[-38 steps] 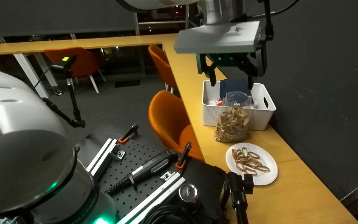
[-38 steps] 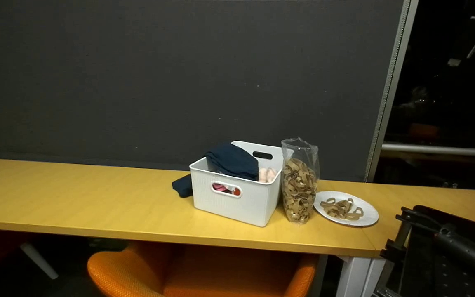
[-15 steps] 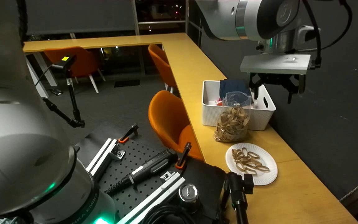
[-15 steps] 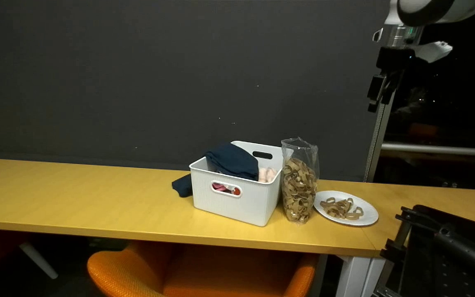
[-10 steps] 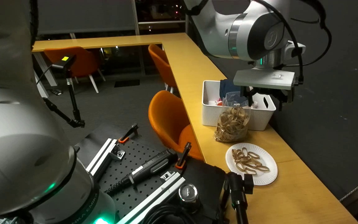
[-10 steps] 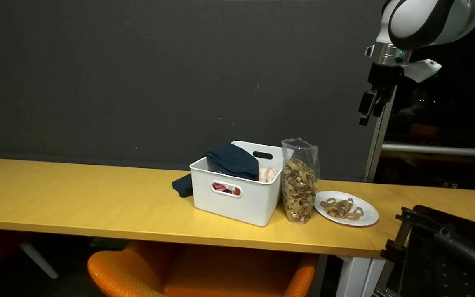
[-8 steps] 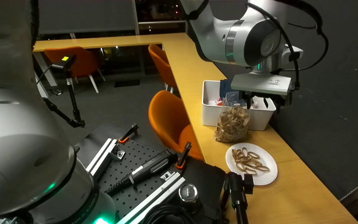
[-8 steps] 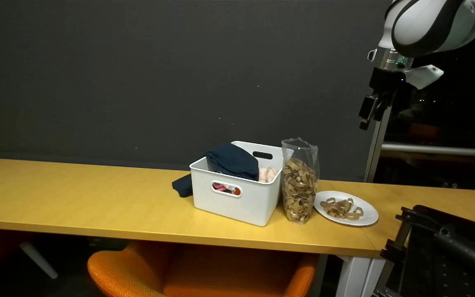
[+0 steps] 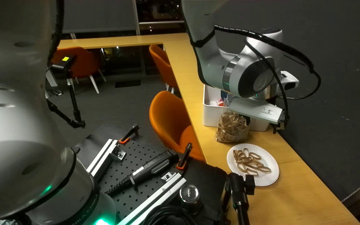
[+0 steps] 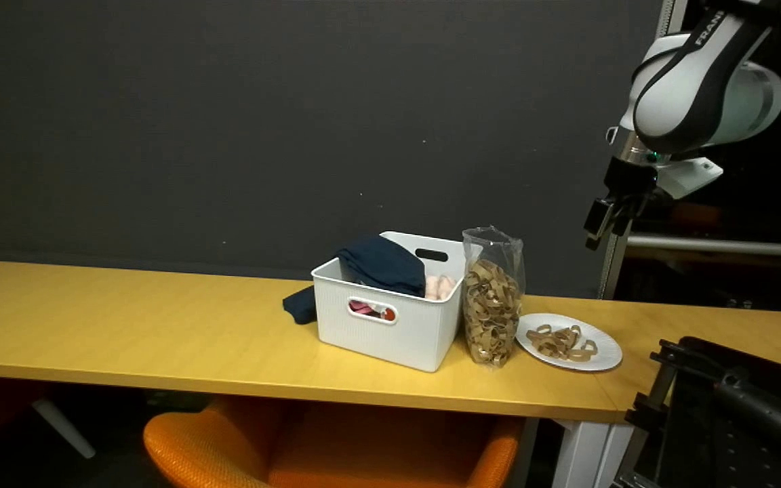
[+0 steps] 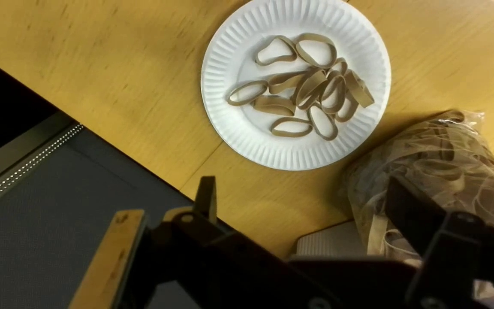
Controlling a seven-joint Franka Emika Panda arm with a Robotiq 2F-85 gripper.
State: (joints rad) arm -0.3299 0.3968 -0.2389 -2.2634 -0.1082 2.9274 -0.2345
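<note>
The claw [image 11: 301, 184] hangs above the worktop [image 10: 160, 318], its two fingers spread wide. Below it a round paper plate [image 11: 219, 86] lies flat, bearing loose tan rubber bands [image 11: 313, 81]. Their long axes run several ways: in the wrist view the leftmost loop stretches nearly crosswise, while the rightmost slants diagonally. Just beside the plate a clear plastic bag [image 10: 492, 312] filled with similar bands stands upright, its long axis vertical and its slack mouth pointing up. One finger overlaps the bag in the wrist view, yet an exterior view shows claw and bag apart. Close by the bag sits a white basket [image 10: 377, 339] with navy cloth [image 10: 387, 264] in it. The arm [image 9: 211, 59] reaches down from above, bends at the wrist, and points the claw downward at a slight tilt.
</note>
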